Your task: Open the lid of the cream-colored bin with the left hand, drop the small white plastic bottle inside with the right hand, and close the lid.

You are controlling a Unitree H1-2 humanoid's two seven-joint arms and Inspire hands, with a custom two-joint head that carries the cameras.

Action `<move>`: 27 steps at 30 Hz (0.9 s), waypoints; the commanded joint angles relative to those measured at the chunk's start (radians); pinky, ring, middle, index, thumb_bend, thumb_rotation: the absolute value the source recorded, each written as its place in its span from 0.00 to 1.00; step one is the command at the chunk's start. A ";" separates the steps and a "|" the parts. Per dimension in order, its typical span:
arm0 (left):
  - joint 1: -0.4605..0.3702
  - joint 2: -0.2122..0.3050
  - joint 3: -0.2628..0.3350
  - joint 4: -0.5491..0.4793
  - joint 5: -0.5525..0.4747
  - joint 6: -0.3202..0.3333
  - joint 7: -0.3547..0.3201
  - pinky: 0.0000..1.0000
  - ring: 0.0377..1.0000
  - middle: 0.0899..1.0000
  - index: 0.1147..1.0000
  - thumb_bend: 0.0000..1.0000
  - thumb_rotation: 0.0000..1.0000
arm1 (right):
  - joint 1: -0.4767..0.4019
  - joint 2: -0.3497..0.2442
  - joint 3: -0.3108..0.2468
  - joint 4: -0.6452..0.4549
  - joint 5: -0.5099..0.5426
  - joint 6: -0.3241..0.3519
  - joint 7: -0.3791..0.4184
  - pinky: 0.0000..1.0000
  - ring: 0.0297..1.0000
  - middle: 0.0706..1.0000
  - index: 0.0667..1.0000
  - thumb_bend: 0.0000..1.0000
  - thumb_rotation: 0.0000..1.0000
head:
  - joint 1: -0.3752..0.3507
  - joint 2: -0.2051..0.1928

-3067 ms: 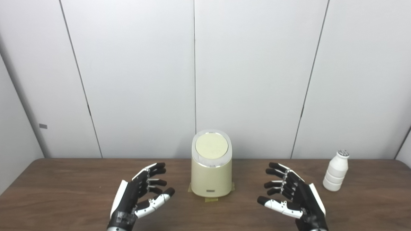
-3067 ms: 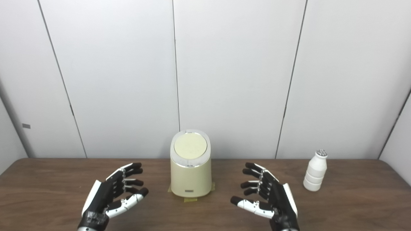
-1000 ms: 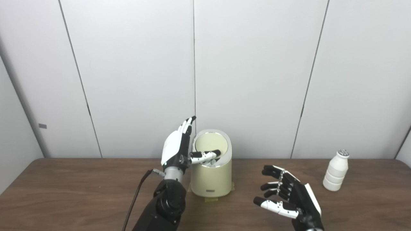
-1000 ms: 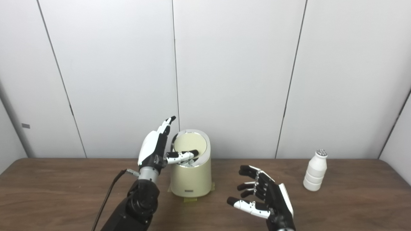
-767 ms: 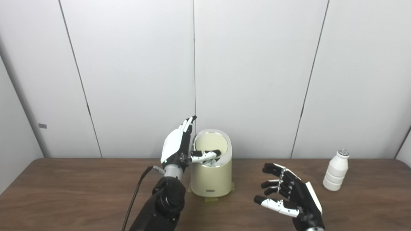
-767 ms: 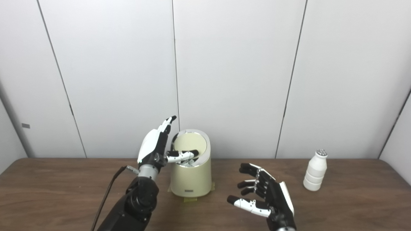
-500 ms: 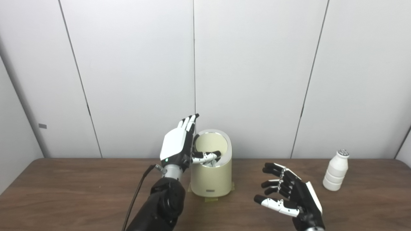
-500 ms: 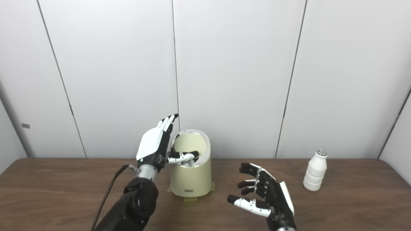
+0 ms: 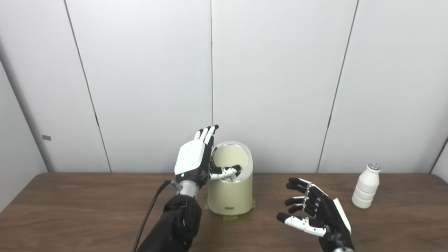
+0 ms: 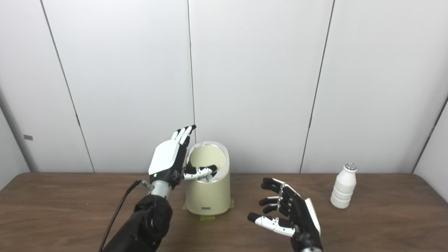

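The cream-colored bin (image 9: 230, 196) stands at the middle of the table, near the wall. Its round lid (image 9: 231, 155) is tilted, its front edge pushed down into the rim. My left hand (image 9: 194, 161) is raised against the bin's left side, fingers stretched upward, thumb (image 9: 225, 171) lying across the lid's sunken front edge. It grips nothing. My right hand (image 9: 316, 213) hovers open, palm left, to the right of the bin. The small white plastic bottle (image 9: 366, 187) stands upright at the far right, well clear of both hands.
The brown wooden table (image 9: 70, 210) ends at a white panelled wall close behind the bin. Yellow tape (image 9: 230, 217) marks the bin's foot. A black cable (image 9: 150, 210) runs along my left forearm.
Since three seconds ago my left hand moved across to the bin. Over the last second its thumb sank lower and the lid tipped further in. The right hand barely moved.
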 commanded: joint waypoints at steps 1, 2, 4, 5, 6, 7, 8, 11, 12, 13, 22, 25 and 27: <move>-0.013 0.019 -0.004 0.017 0.029 0.024 0.002 0.85 0.99 0.97 0.99 0.74 0.00 | -0.035 0.004 0.000 -0.040 0.003 -0.017 -0.004 0.46 0.55 0.71 0.70 0.75 0.09 | -0.001 0.001; -0.013 0.020 -0.002 0.022 0.026 0.023 0.004 0.85 0.98 0.97 0.99 0.74 0.00 | -0.035 0.003 0.001 -0.039 0.001 -0.019 -0.005 0.46 0.55 0.72 0.70 0.75 0.09 | -0.001 0.001; -0.014 0.020 0.001 0.026 0.023 0.021 0.007 0.84 0.98 0.98 0.99 0.73 0.00 | -0.036 0.003 0.001 -0.035 0.005 -0.024 -0.002 0.45 0.54 0.71 0.69 0.75 0.09 | -0.001 0.001; -0.014 0.021 0.002 0.027 0.024 0.020 0.012 0.84 0.98 0.98 0.99 0.73 0.00 | -0.035 0.003 0.001 -0.036 0.005 -0.023 -0.002 0.45 0.54 0.71 0.69 0.75 0.09 | -0.001 0.002; -0.014 0.021 0.002 0.028 0.026 0.018 0.018 0.83 0.97 0.97 0.99 0.74 0.00 | -0.035 0.003 0.001 -0.036 0.005 -0.022 -0.002 0.45 0.54 0.71 0.69 0.76 0.10 | -0.001 0.002; -0.015 0.022 0.002 0.029 0.026 0.016 0.022 0.83 0.97 0.97 0.99 0.74 0.00 | -0.035 0.003 0.001 -0.037 0.005 -0.022 -0.002 0.45 0.54 0.71 0.69 0.76 0.10 | 0.000 0.001; -0.015 0.022 0.004 0.026 0.026 0.015 0.026 0.82 0.97 0.97 0.99 0.74 0.00 | -0.034 0.003 0.001 -0.038 0.003 -0.019 -0.004 0.45 0.54 0.71 0.69 0.76 0.10 | 0.000 0.001; -0.017 0.024 0.014 0.007 0.017 0.014 0.031 0.81 0.97 0.96 0.98 0.72 0.00 | -0.034 0.003 0.001 -0.041 -0.001 -0.015 -0.005 0.45 0.54 0.71 0.69 0.75 0.10 | 0.000 0.001; -0.018 0.022 0.021 0.001 0.010 0.009 0.037 0.80 0.97 0.96 0.98 0.72 0.00 | -0.034 0.003 0.002 -0.039 -0.002 -0.017 -0.005 0.45 0.53 0.71 0.69 0.75 0.10 | 0.002 -0.002; -0.019 0.021 0.027 -0.004 0.005 0.005 0.041 0.79 0.96 0.96 0.97 0.72 0.00 | -0.034 0.003 0.002 -0.037 -0.003 -0.018 -0.005 0.44 0.53 0.71 0.69 0.75 0.10 | 0.002 -0.002; -0.037 0.029 0.054 -0.026 0.009 -0.011 0.059 0.75 0.94 0.95 0.97 0.71 0.01 | -0.037 0.005 0.003 -0.035 -0.005 -0.011 -0.005 0.44 0.53 0.71 0.69 0.74 0.10 | 0.003 -0.001; -0.040 0.033 0.058 -0.024 0.008 -0.013 0.055 0.76 0.94 0.95 0.97 0.72 0.00 | -0.037 0.005 0.002 -0.036 -0.002 -0.013 -0.005 0.45 0.54 0.71 0.70 0.74 0.10 | 0.002 0.000; -0.040 0.035 0.059 -0.018 0.006 -0.019 0.055 0.76 0.94 0.95 0.96 0.73 0.00 | -0.037 0.006 0.003 -0.038 -0.006 -0.012 -0.006 0.44 0.53 0.71 0.69 0.74 0.09 | 0.002 0.001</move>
